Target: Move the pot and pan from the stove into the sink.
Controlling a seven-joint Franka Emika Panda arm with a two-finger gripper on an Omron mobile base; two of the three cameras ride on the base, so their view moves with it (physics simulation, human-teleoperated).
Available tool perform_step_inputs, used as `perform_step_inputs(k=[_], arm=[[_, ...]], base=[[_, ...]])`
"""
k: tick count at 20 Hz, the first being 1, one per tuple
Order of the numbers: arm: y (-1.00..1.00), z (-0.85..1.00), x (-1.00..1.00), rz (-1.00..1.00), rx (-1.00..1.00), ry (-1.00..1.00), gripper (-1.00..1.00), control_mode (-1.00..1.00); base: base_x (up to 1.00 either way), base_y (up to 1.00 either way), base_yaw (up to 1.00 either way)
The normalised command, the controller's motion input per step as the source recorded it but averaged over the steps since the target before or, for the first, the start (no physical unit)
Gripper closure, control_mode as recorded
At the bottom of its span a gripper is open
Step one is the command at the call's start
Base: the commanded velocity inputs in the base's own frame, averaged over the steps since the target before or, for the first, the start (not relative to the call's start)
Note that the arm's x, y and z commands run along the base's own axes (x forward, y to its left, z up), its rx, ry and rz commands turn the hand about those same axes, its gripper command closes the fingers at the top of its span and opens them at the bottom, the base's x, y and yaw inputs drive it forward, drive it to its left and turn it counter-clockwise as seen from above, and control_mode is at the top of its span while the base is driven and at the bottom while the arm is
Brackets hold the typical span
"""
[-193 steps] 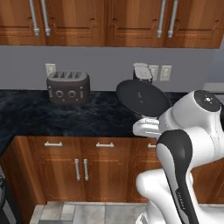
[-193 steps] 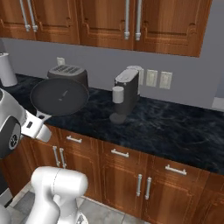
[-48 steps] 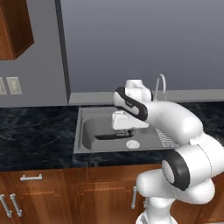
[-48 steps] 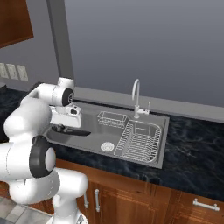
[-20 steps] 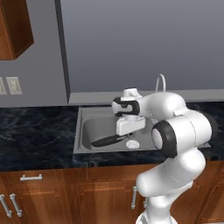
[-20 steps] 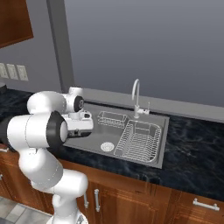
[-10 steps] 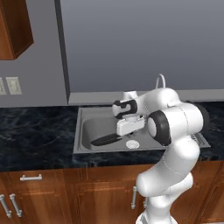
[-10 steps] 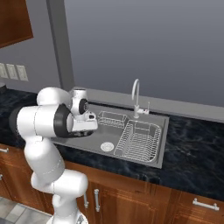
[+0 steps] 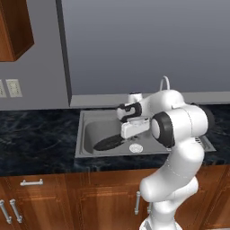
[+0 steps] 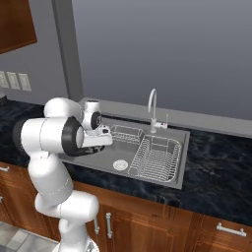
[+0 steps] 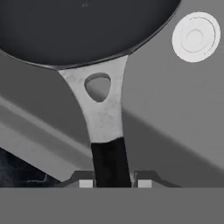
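The black pan (image 11: 83, 30) lies low in the left half of the steel sink (image 9: 80, 152), with its steel-and-black handle (image 11: 105, 113) pointing back at my hand. From the left base the pan (image 9: 108, 143) shows dark on the basin floor, left of the drain. My gripper (image 11: 112, 183) has the handle's black end between its tips. The fingertips (image 11: 85, 183) sit tight beside it, and I cannot tell if they still press it. Lower left of the faucet, the gripper (image 9: 124, 135) reaches down into the basin. The pot and the stove are out of view.
The round white drain (image 11: 195, 37) sits just past the pan. A wire dish rack (image 10: 155, 157) fills the right half of the sink (image 10: 182, 162). The curved faucet (image 10: 152, 106) rises behind it. Dark marbled counter (image 9: 36, 143) runs on both sides.
The base drove from the toaster counter to the sink with the pan held. In the last seconds the hand stayed low in the basin with the pan; the arm's elbow swung over, then stayed in place.
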Motion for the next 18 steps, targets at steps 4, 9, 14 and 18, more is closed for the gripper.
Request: perform_step_inputs(k=[4, 9, 14, 18], arm=[[0.31, 0.84, 0.0, -0.03, 0.01, 0.0, -1.0, -1.0], [0.3, 0.91, -0.16, 0.0, 0.0, 0.0, -1.0, -1.0], [0.3, 0.74, -0.49, 0.02, 0.0, 0.0, -1.0, -1.0], [0.35, 0.58, -0.62, 0.08, 0.0, 0.0, -1.0, -1.0]], base=[[0.0, 0.0, 0.0], [0.0, 0.0, 0.0], [0.0, 0.0, 0.0], [0.0, 0.0, 0.0]])
